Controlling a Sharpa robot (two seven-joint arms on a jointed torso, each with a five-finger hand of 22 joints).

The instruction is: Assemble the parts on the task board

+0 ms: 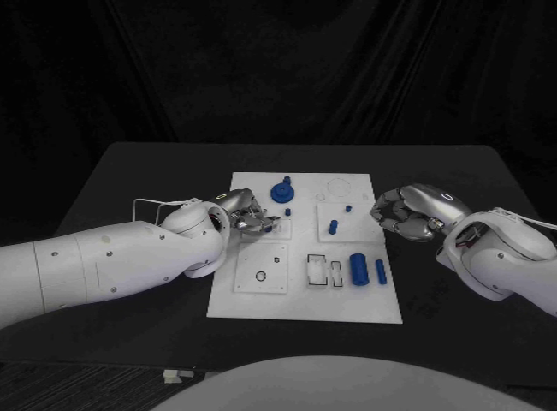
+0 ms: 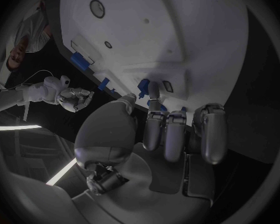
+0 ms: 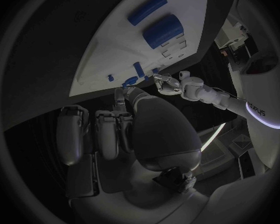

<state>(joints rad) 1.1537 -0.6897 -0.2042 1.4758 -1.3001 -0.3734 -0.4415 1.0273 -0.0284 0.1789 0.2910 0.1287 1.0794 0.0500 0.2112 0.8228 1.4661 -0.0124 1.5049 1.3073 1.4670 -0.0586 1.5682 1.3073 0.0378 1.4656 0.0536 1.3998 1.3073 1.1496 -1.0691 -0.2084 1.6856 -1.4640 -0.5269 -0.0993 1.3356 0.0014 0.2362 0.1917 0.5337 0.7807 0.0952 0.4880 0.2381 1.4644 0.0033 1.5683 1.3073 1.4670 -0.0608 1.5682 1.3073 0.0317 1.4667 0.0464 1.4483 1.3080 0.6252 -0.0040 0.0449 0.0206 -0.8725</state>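
The white task board (image 1: 305, 295) lies mid-table. On it stand a blue round knob (image 1: 283, 190), four small blue pegs (image 1: 333, 227) and, nearer me, two blue cylinders (image 1: 358, 269). My left hand (image 1: 239, 212) hovers at the board's left edge. One fingertip (image 2: 154, 90) reaches out beside a small blue part (image 2: 143, 86) on a raised block, with the thumb close by and the other fingers curled. Whether the part is pinched is unclear. My right hand (image 1: 408, 214) hovers at the board's right edge, its fingers (image 3: 107, 132) curled in around nothing.
Several empty slots and a ring-shaped recess (image 1: 261, 276) mark the near half of the board. Bare black table (image 1: 143, 171) surrounds the board on all sides. A thin white cable (image 1: 155, 203) loops over my left wrist.
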